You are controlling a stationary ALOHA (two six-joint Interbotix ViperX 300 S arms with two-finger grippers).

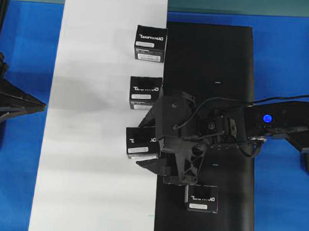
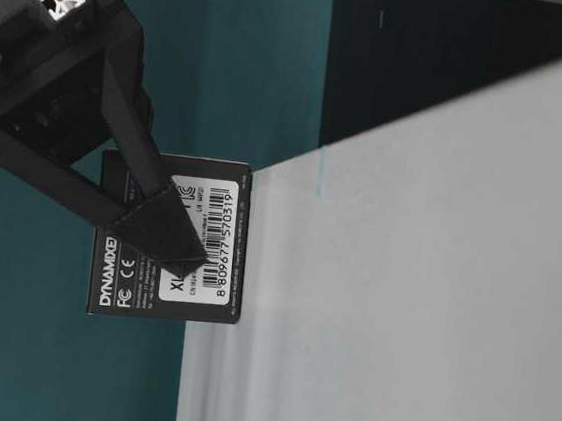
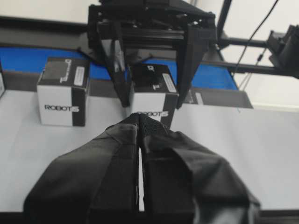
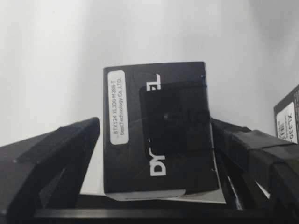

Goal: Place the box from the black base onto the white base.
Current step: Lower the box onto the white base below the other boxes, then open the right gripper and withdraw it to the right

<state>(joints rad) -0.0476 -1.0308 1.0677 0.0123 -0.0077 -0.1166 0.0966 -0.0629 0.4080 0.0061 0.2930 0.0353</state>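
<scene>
The white base [image 1: 91,143] lies on the left and the black base [image 1: 219,62] on the right. One box [image 1: 202,198] stands on the black base near its front. Three boxes stand along the white base's right edge: far [image 1: 150,43], middle [image 1: 145,93] and near [image 1: 140,141]. My right gripper [image 1: 146,143] is open astride the near box [image 4: 154,135], which rests on the white base [image 4: 56,56], with a gap showing beside one finger [image 4: 70,140]. My left gripper [image 3: 139,116] is shut and empty, at the left edge [image 1: 41,107] of the overhead view.
The blue table [image 1: 28,47] surrounds both sheets. The right arm [image 1: 268,124] reaches across the black base. In the left wrist view, the middle box [image 3: 63,91] stands left of the straddled one [image 3: 152,93]. The table-level view shows a finger [image 2: 159,223] before the box's barcode side [image 2: 205,263].
</scene>
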